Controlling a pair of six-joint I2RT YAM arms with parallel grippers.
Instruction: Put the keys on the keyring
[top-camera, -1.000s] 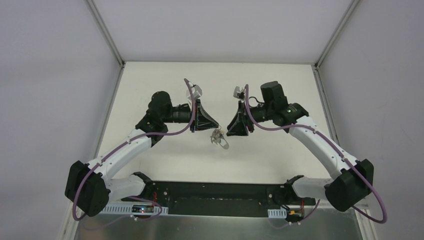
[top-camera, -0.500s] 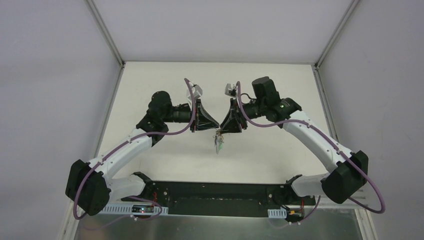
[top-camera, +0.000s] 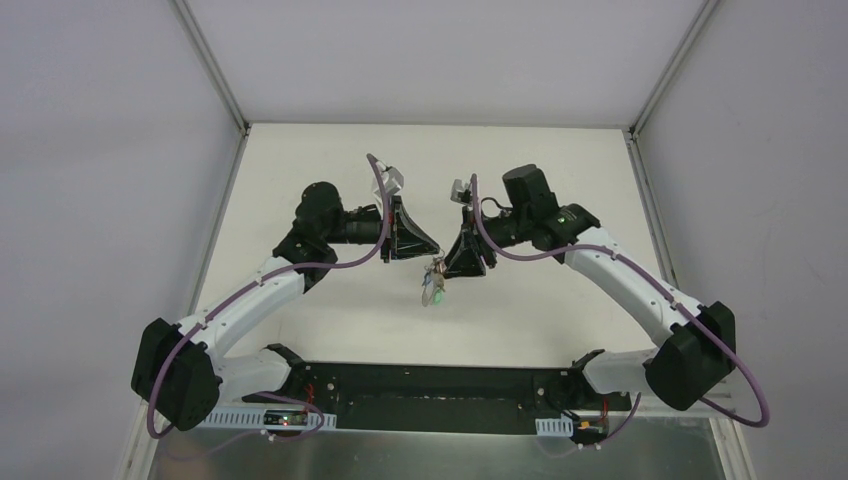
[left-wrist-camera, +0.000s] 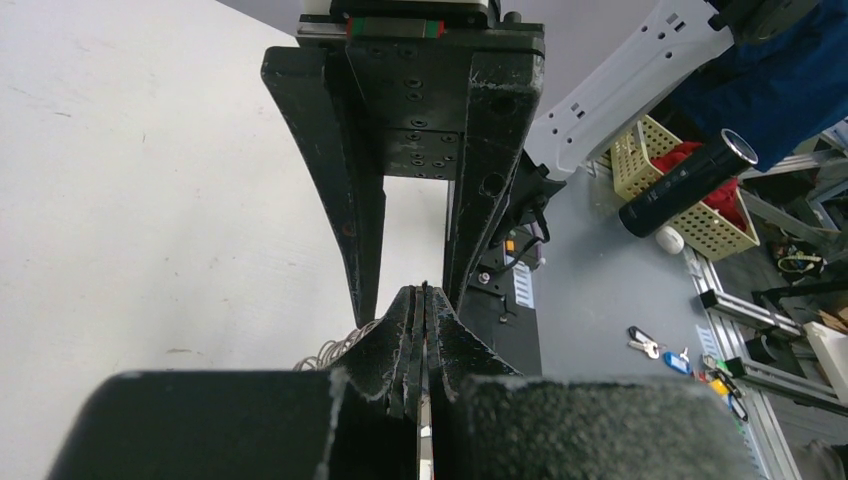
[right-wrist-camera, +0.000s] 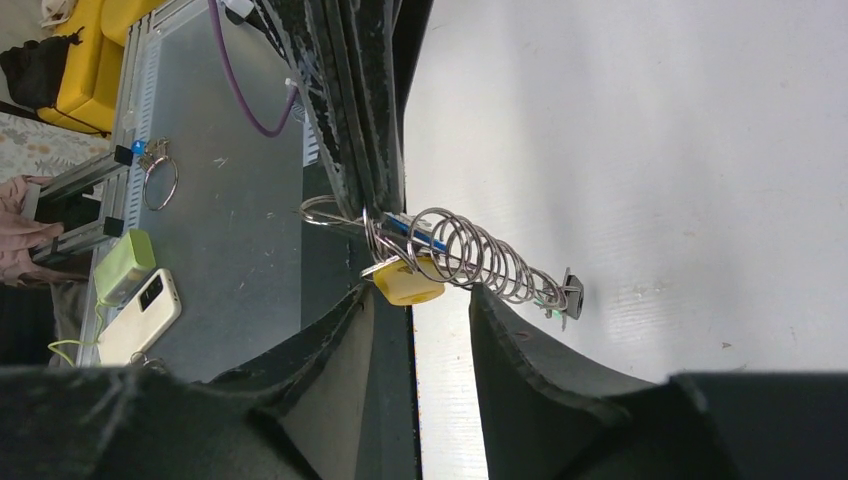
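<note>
Keyring (right-wrist-camera: 480, 262) sits clamped in the closed left end effector (left-wrist-camera: 422, 292), and we see the right end effector (right-wrist-camera: 420, 298) with jaws apart around the yellow key (right-wrist-camera: 405, 285).

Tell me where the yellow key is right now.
Right wrist view: the yellow key hangs on the keyring, just beyond the right gripper and beside the left gripper pinching the ring; mid-table in the top view.

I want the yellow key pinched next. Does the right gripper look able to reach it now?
Probably yes: the yellow key hangs off the keyring just ahead of the open right gripper, with nothing between them. The left gripper pinches the keyring beyond.
</note>
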